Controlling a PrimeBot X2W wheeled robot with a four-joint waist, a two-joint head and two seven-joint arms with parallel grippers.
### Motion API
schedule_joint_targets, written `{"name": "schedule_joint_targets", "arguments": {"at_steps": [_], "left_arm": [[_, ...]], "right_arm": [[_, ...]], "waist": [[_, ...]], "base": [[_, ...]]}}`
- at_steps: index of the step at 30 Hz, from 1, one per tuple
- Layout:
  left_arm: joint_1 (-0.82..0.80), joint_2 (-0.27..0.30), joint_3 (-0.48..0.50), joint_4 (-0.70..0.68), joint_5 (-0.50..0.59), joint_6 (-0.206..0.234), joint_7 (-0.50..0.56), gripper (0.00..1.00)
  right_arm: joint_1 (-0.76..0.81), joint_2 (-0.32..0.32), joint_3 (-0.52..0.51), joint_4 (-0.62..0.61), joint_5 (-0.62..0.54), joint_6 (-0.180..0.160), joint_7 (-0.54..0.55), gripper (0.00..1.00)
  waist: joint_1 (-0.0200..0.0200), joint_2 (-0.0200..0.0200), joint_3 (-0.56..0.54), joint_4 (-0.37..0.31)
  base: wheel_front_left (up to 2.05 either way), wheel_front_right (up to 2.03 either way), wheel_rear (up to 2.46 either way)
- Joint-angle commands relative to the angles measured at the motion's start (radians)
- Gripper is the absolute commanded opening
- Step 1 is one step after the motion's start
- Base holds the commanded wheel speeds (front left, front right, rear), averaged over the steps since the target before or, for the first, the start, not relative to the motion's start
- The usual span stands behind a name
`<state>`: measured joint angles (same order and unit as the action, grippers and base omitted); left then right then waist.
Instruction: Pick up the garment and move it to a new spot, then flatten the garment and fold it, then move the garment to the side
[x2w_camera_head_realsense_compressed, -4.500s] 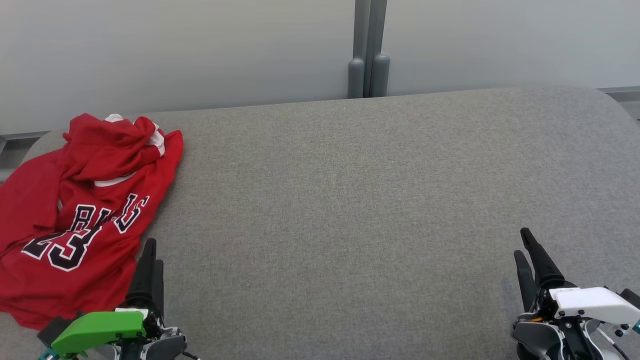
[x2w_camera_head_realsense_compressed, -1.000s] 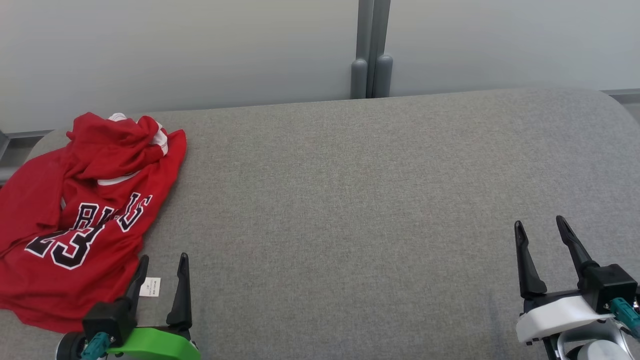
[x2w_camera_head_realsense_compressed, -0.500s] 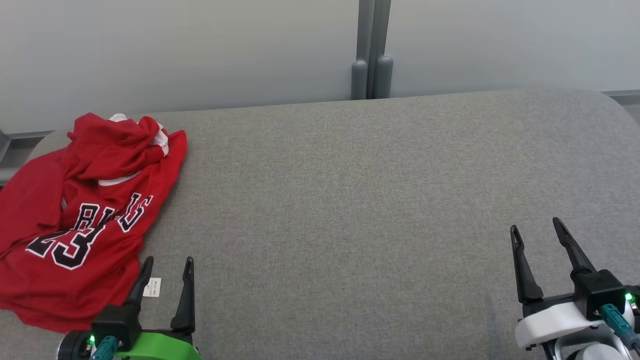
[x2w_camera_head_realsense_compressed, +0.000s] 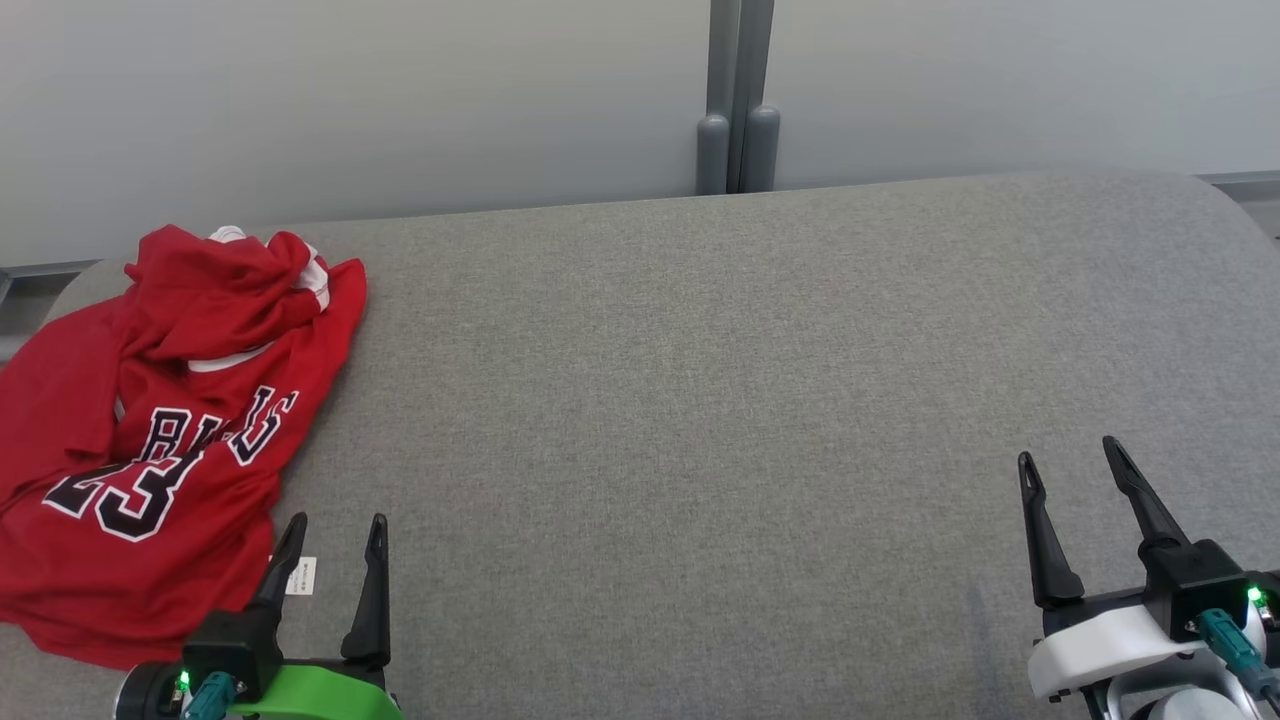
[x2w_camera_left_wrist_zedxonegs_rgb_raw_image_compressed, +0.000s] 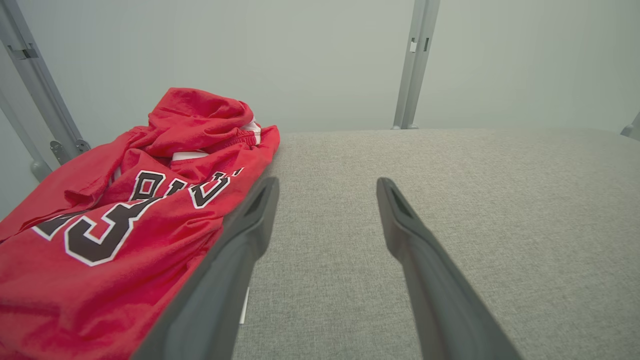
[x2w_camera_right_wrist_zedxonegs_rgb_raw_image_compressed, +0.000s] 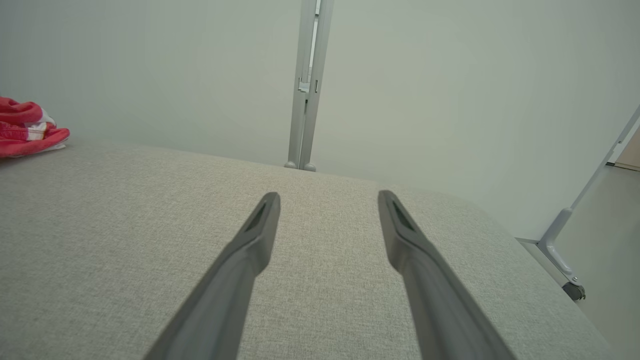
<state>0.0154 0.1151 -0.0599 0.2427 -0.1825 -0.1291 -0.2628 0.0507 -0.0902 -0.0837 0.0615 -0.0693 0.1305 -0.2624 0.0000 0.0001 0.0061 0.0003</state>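
Our left claw (x2w_camera_head_realsense_compressed: 337, 521) and right claw (x2w_camera_head_realsense_compressed: 1068, 452) hover, fingers apart, over the grey fabric bench (x2w_camera_head_realsense_compressed: 700, 400). The crumpled red garment (x2w_camera_head_realsense_compressed: 150, 420) lies just left of our left claw. Beyond are a pale wall (x2w_camera_head_realsense_compressed: 400, 100) and a grey post (x2w_camera_head_realsense_compressed: 737, 100).

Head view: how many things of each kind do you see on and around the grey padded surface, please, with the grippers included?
Red basketball jersey: 1
Grippers: 2, the left gripper and the right gripper, both with jaws open
Grey padded surface: 1
Grey upright post: 1
Total: 5
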Motion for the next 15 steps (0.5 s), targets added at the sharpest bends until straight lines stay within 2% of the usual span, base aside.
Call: {"name": "schedule_joint_targets", "arguments": {"at_steps": [1, 5, 9, 11, 15], "left_arm": [[0.001, 0.005, 0.005, 0.003, -0.001, -0.003, -0.003, 1.0], [-0.001, 0.008, 0.008, 0.004, -0.001, -0.003, -0.003, 1.0], [0.002, 0.004, 0.013, 0.002, 0.001, -0.003, -0.003, 1.0], [0.012, 0.001, 0.019, 0.003, 0.005, -0.003, -0.002, 1.0], [0.032, -0.004, 0.034, 0.007, 0.005, -0.003, -0.002, 1.0]], "right_arm": [[-0.004, -0.001, -0.001, 0.0, 0.004, 0.0, -0.004, 1.0], [-0.002, -0.003, 0.01, -0.007, 0.0, 0.0, -0.004, 1.0], [-0.005, -0.01, 0.038, -0.012, 0.001, 0.0, -0.004, 1.0], [-0.006, -0.01, 0.056, -0.014, 0.003, 0.0, -0.004, 1.0], [-0.009, -0.013, 0.093, -0.009, 0.007, 0.0, -0.004, 1.0]], "waist": [[0.0, -0.0001, 0.0, 0.001], [0.0, -0.0001, -0.003, 0.013], [0.0, -0.0001, -0.01, 0.055], [0.0, -0.0001, -0.016, 0.086], [0.0, -0.0001, -0.03, 0.19]], "base": [[0.0, 0.0, 0.0], [0.0, 0.0, 0.0], [0.0, 0.0, 0.0], [0.0, 0.0, 0.0], [0.0, 0.0, 0.0]]}}
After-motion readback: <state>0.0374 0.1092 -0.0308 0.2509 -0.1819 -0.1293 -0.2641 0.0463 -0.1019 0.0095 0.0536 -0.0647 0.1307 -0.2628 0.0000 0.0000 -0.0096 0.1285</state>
